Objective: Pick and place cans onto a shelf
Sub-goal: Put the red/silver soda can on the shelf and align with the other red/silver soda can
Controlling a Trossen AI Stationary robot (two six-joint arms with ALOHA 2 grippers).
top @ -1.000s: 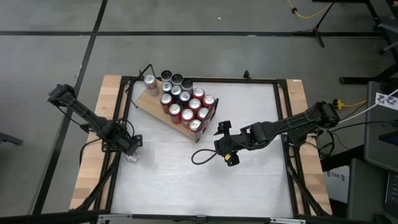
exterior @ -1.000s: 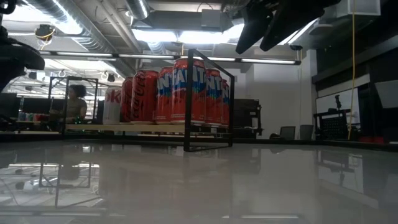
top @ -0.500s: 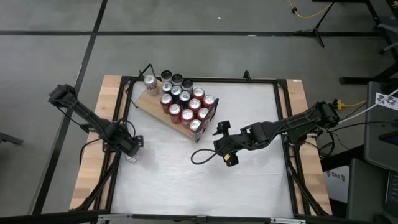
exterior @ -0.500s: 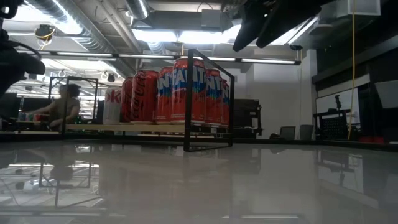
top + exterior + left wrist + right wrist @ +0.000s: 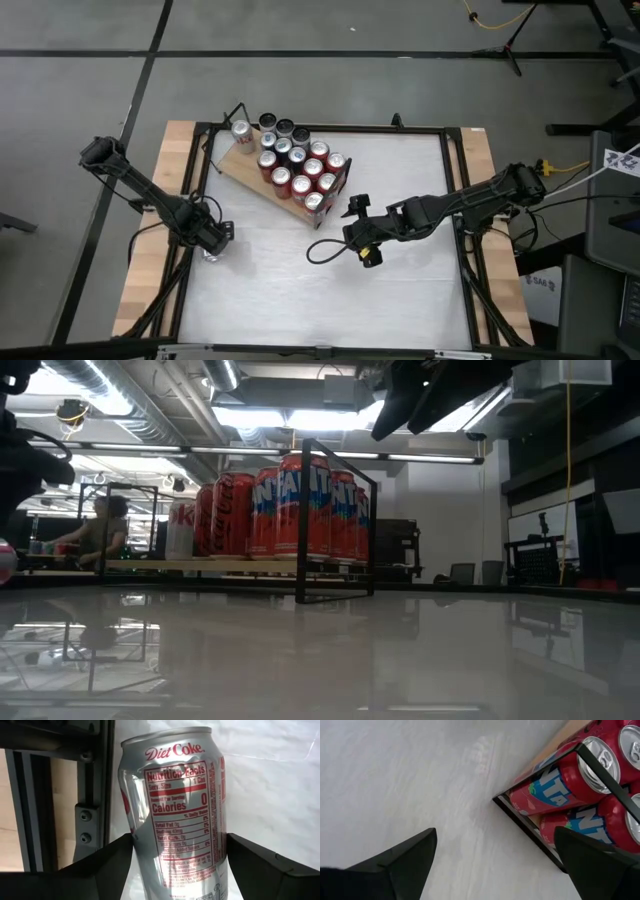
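A silver Diet Coke can [image 5: 175, 815] is between the fingers of my left gripper [image 5: 177, 865], near the table's left edge beside the black frame rail [image 5: 92, 795]. In the high view the gripper [image 5: 213, 243] covers most of the can [image 5: 210, 256]. The wooden shelf [image 5: 245, 172] lies at the far left and carries several cans [image 5: 300, 170], mostly red, inside its black frame [image 5: 338, 195]. My right gripper [image 5: 360, 232] is open and empty above the table. It hangs just off the shelf's framed corner [image 5: 520, 815]. My left gripper pinches the can between its two fingers [image 5: 107, 862], which lie on opposite sides of the wall at the lower half [image 5: 140, 850]. The can's label side faces the wrist camera, with the table behind it. The wall shows a dent [image 5: 131, 807] above one finger. Whether the can rests on the table, I cannot tell.
A black cable loop [image 5: 322, 250] hangs above the white tabletop from my right gripper. Wooden strips [image 5: 150, 250] and black rails run along both table sides. A person [image 5: 100, 525] sits in the room beyond the table. The tabletop's near half [image 5: 330, 300] is bare.
My left arm has shifted slightly toward the table's right edge with the can, and a pale, red-marked edge now shows at the low view's left border. My right gripper has drifted a little toward the table's left and stays open.
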